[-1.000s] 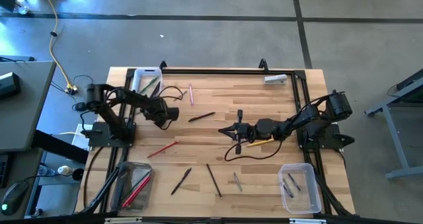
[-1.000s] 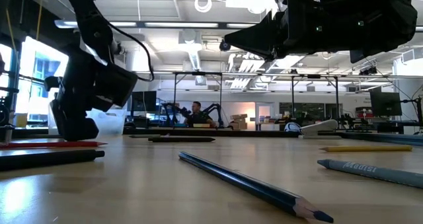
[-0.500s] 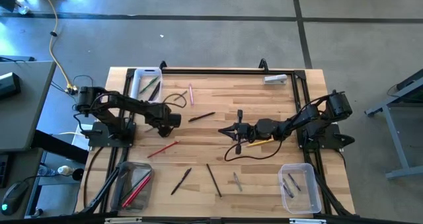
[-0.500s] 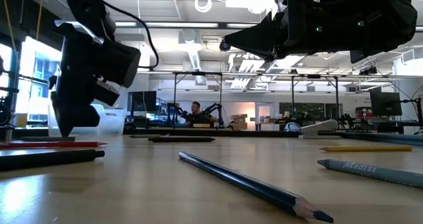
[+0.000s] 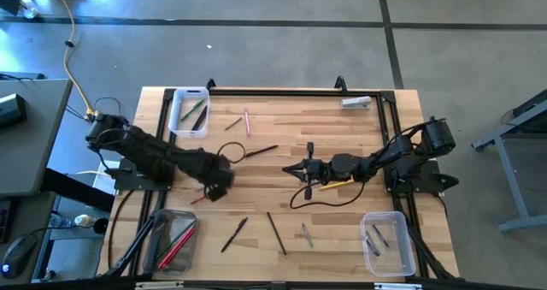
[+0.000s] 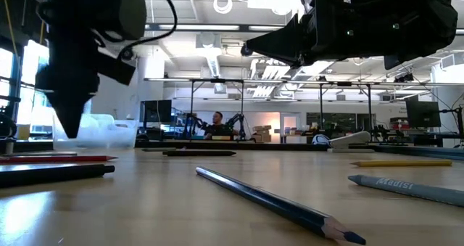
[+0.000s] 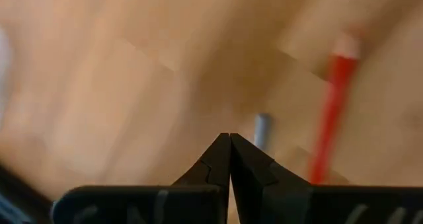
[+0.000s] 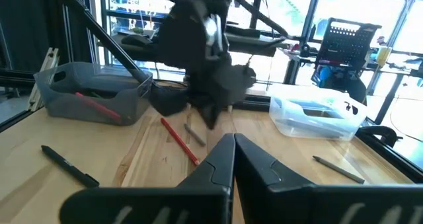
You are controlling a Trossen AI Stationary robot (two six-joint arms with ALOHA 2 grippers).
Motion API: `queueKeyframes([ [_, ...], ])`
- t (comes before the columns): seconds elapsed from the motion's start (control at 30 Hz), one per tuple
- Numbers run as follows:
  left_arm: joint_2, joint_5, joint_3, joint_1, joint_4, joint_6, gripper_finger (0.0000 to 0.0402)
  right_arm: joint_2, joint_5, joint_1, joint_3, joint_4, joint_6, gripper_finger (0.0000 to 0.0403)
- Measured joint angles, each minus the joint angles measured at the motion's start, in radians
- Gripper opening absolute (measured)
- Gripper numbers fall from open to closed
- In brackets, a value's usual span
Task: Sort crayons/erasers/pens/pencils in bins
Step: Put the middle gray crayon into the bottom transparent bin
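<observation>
Both end effectors (image 5: pixel 217 187) (image 5: pixel 291 169) closed, empty.

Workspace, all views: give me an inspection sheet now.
Surface: wooden slat table, black frame around its edge.
Job's things: white-rimmed bin at the far left corner holds green sticks; grey-tinted bin near left holds red ones; clear bin near right holds grey ones. Loose: red pencil, pink stick, dark pens, a yellow stick under the right arm.
Clutter: pale object at the far right edge, kind unclear.
Grippers: left gripper shut, over the red pencil; right gripper shut, mid-table, holding nothing.
Cables: black loop by the left arm; yellow cord on the floor.
Surroundings: concrete floor; person seated far behind.
</observation>
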State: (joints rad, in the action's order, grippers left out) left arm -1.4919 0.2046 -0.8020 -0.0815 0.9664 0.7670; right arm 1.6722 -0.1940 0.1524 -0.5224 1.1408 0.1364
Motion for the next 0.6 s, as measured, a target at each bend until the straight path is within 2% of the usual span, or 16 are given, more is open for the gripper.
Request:
queueKeyframes([
  [0.27, 0.003, -0.082, -0.007, -0.138, -0.064, 0.071, 0.0008, 0.0, 0.009, 0.0, 0.0, 0.0, 0.0, 0.0],
  [0.4, 0.003, -0.097, 0.001, -0.168, -0.16, 0.088, 0.0034, 0.0, 0.01, 0.0, 0.0, 0.0, 0.0, 0.0],
  [0.6, 0.003, -0.056, 0.054, -0.155, -0.163, 0.103, 0.0079, 0.0, 0.012, 0.0, 0.0, 0.0, -0.001, 0.0],
])
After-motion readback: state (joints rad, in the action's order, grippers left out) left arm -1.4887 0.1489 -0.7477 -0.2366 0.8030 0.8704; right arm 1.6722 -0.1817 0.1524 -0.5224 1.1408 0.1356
